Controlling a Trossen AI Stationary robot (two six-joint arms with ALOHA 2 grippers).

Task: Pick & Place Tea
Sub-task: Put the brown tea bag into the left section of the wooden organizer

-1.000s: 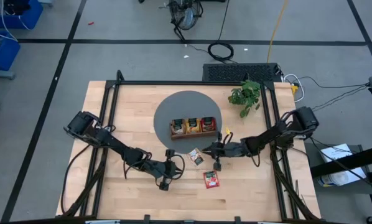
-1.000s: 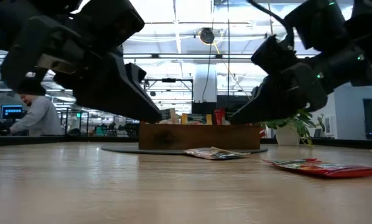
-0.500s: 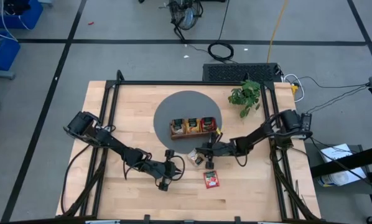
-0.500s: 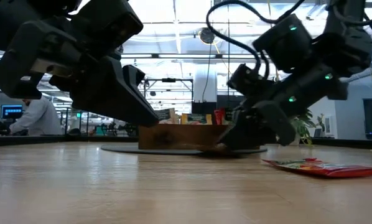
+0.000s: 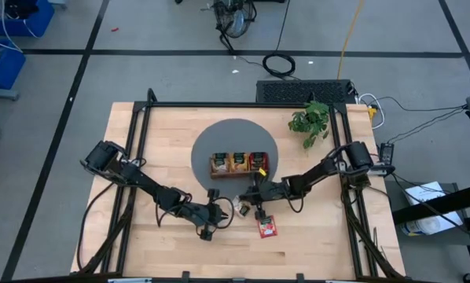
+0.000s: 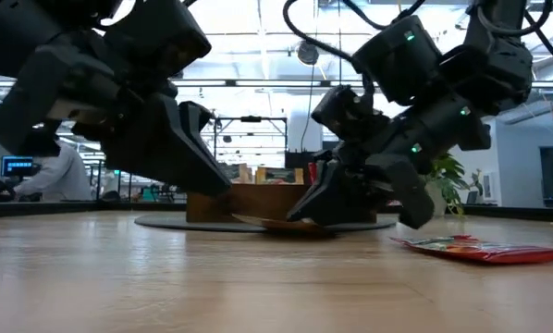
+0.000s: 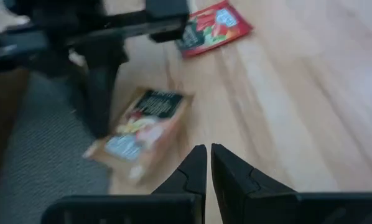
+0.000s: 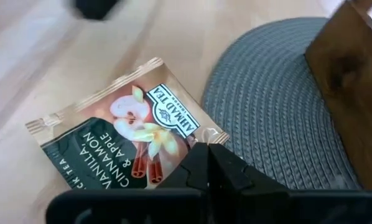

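Observation:
A beige and dark green tea sachet (image 5: pixel 240 207) (image 8: pixel 124 130) lies on the table, one edge on the rim of the grey mat (image 5: pixel 219 134). My right gripper (image 5: pixel 255 203) (image 8: pixel 208 152) is low over it, shut at that edge. A red sachet (image 5: pixel 266 226) (image 6: pixel 471 248) lies flat nearer the near edge. Other sachets stand in the wooden tray (image 5: pixel 213 167) on the mat. My left gripper (image 5: pixel 223 214) (image 7: pixel 208 155) hovers shut just left of the beige sachet (image 7: pixel 142 127), touching nothing. My right gripper is shut on the beige sachet's edge beside the mat (image 8: pixel 195 138), the two fingertips meeting on it. The fingers slant down from the table's right. The sachet (image 6: pixel 276 222) stays low under them, the rest of it resting on the wood.
The tray's wall (image 8: pixel 354 68) stands close behind my right gripper. A green potted plant (image 5: pixel 310 122) sits at the far right of the table. Black frame rails run along both sides. Bare wood lies toward the near edge. A person sits in the room beyond.
My right gripper has moved toward the table's left and near edge and come down onto the beige sachet. The sachet has slid a little the same way. The mat and tray have shifted slightly toward the left.

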